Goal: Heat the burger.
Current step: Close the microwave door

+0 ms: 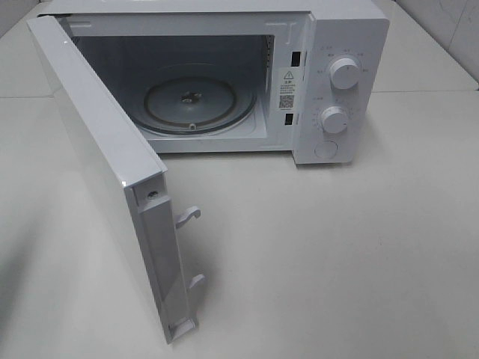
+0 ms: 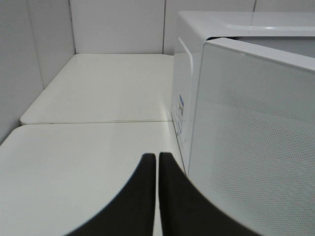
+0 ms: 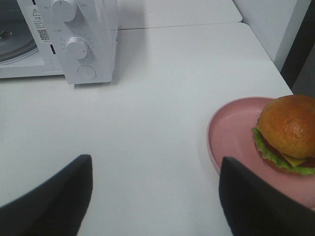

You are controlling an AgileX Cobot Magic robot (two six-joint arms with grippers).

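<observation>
Risk check: microwave (image 1: 329, 82) door (image 1: 105, 179) hangs wide open, glass turntable (image 1: 196, 105) bare. Burger (image 3: 288, 132) sits on pink plate (image 3: 231, 132), on the table well apart from the oven, off to its control-panel side; seen only in the right wrist view. Right gripper (image 3: 155, 196) spread wide, grasping nothing, one finger next to the plate rim. Left gripper (image 2: 157, 196) clenched empty, just beside the door's outer face.

Likely failure modes:
- plate skids on the smooth tabletop if a finger nudges the rim
- tilted carry rolls the burger off
- plate clips the cavity edge
- left arm bumps the door mid-insert
</observation>
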